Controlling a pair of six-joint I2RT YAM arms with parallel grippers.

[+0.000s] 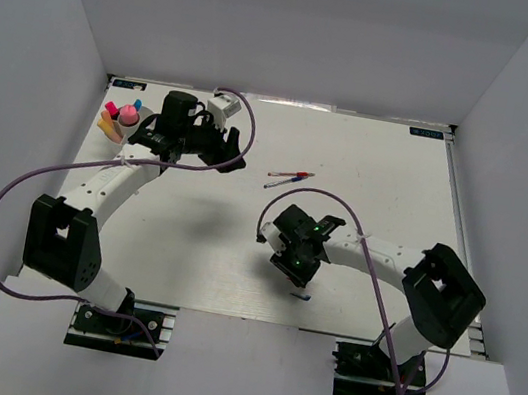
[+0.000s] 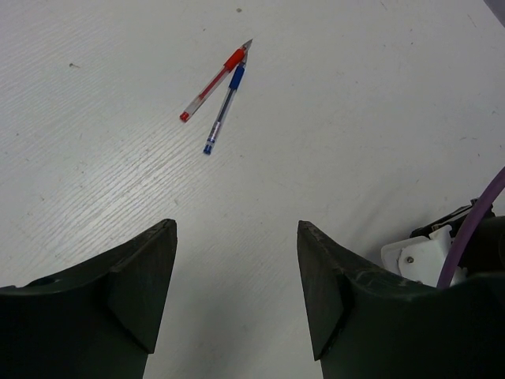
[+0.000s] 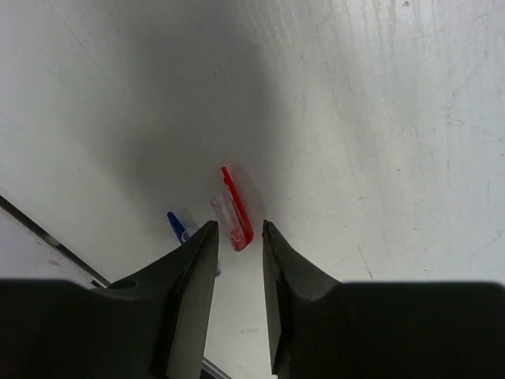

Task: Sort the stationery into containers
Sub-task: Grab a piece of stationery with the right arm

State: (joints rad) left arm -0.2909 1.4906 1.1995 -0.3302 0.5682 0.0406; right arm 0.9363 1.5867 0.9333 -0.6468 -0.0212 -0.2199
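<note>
On the white worktop, my left end effector hangs spread wide, facing a red pen and a blue pen whose tips meet. My right end effector stands narrowly parted over a red cap, not pinching it. Markers stand bunched at the far-left corner.

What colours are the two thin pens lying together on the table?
A red pen and a blue pen; clearest in the left wrist view.
</note>
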